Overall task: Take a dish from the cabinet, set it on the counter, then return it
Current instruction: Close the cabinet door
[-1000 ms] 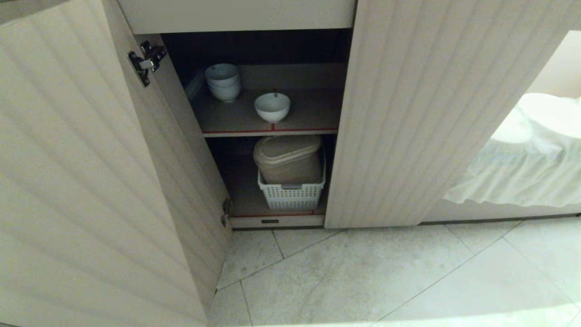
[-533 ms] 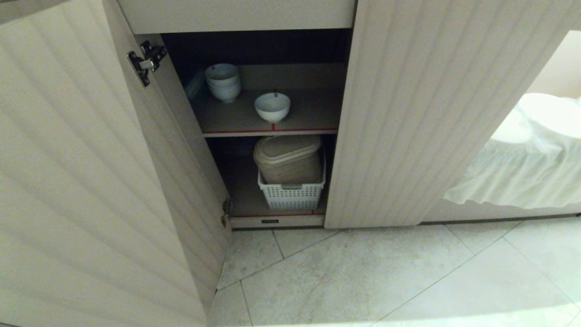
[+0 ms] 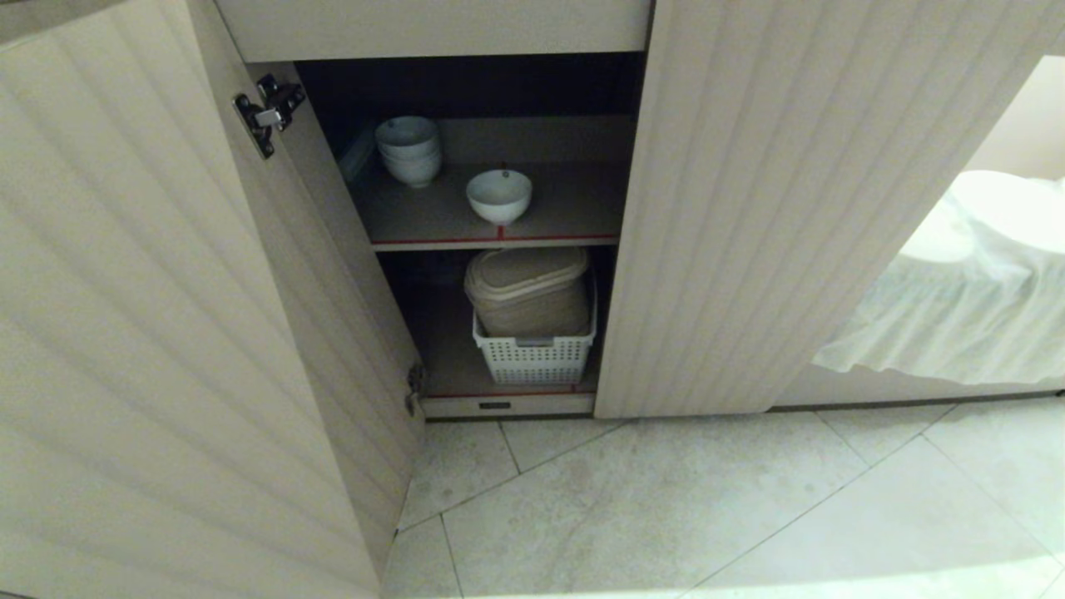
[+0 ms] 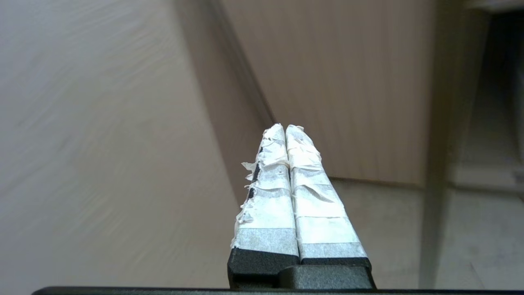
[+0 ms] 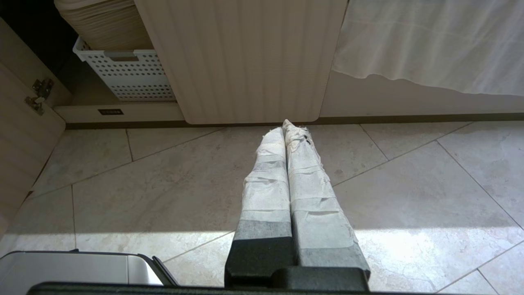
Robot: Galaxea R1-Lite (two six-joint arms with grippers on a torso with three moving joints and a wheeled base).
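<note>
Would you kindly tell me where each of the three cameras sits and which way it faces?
Head view: on the robot's head, looking down into the open cabinet at the bowl and basket; no arm shows.
Left wrist view: behind the shut left end effector, facing a fluted cabinet door.
Right wrist view: behind the shut right end effector, low over the floor tiles.
Shared: head and right wrist views both show the basket.

Dim inside the cabinet [image 3: 499, 91], its upper recess near black. A bright sunlit band crosses the floor [image 5: 409, 246]. The left wrist view is motion-blurred.
</note>
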